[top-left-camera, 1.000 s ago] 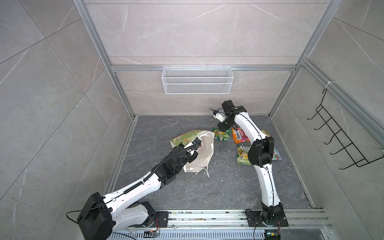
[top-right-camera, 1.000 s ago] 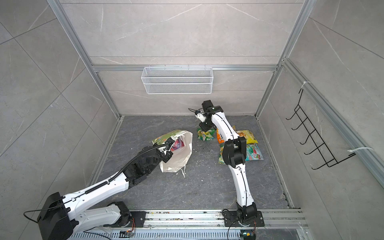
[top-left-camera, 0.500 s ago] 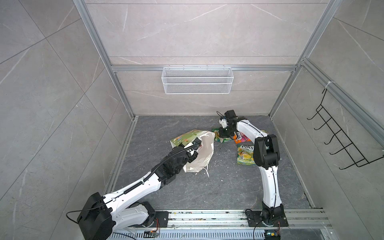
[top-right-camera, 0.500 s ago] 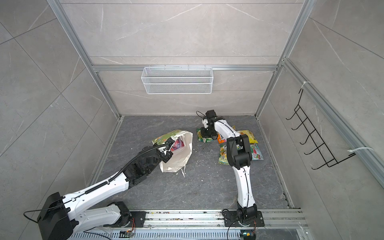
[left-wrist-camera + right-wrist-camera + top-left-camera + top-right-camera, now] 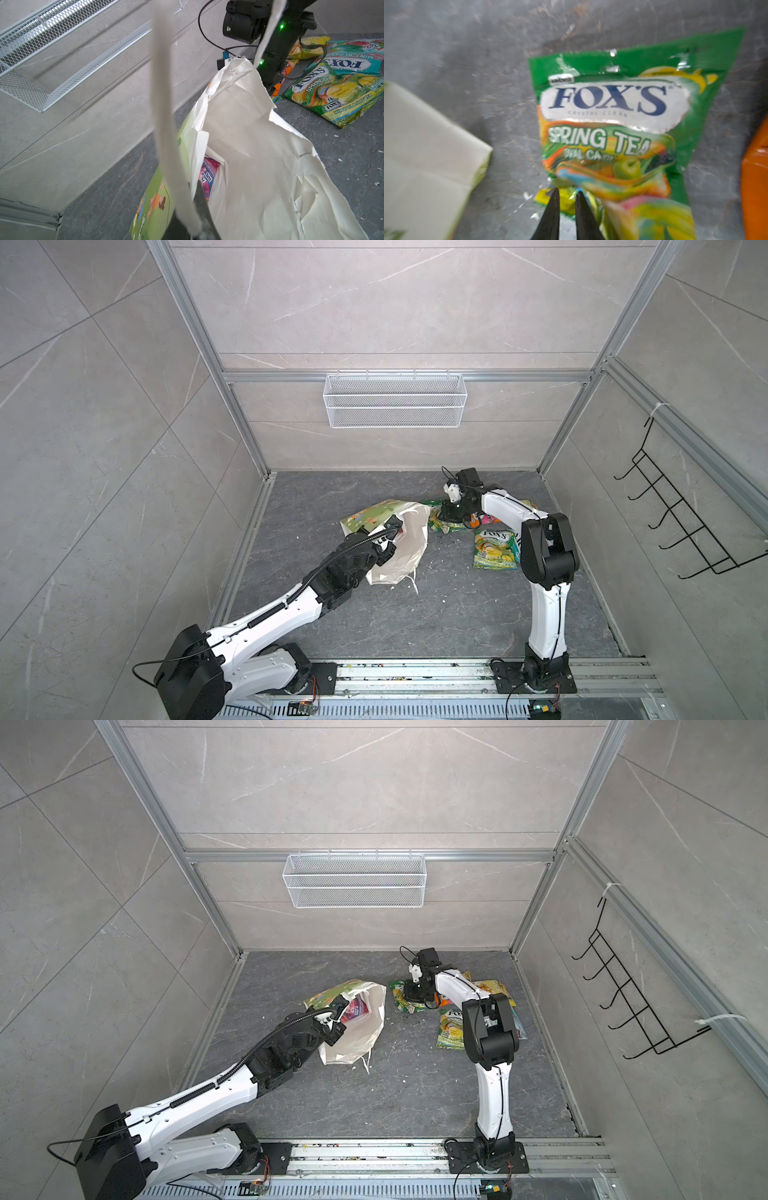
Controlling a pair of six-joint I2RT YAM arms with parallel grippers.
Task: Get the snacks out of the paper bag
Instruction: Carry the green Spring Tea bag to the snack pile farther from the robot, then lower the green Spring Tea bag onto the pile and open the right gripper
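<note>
The white paper bag (image 5: 405,551) (image 5: 359,1036) lies on the grey floor with its mouth held up. My left gripper (image 5: 388,536) (image 5: 197,199) is shut on its rim beside the cord handle. Inside the bag shows a pink pouch (image 5: 208,176) (image 5: 356,1009). My right gripper (image 5: 451,516) (image 5: 566,193) is down on the floor to the right of the bag, its narrow jaws part open over the corner of a green Spring Tea pouch (image 5: 612,124) (image 5: 401,998). Other snacks lie out by the right arm: a green-yellow pouch (image 5: 494,549), a teal one (image 5: 353,60), an orange one (image 5: 756,176) and a yellow one (image 5: 494,988).
A white wire mesh basket (image 5: 395,406) hangs on the back wall. A black hook rack (image 5: 673,522) sticks out from the right wall. Small white paper scraps dot the floor. The right arm's elbow (image 5: 546,551) stands over the loose pouches.
The right gripper came down from above the back of the floor onto the green pouch and narrowed its jaws. The left arm and bag stayed put.
</note>
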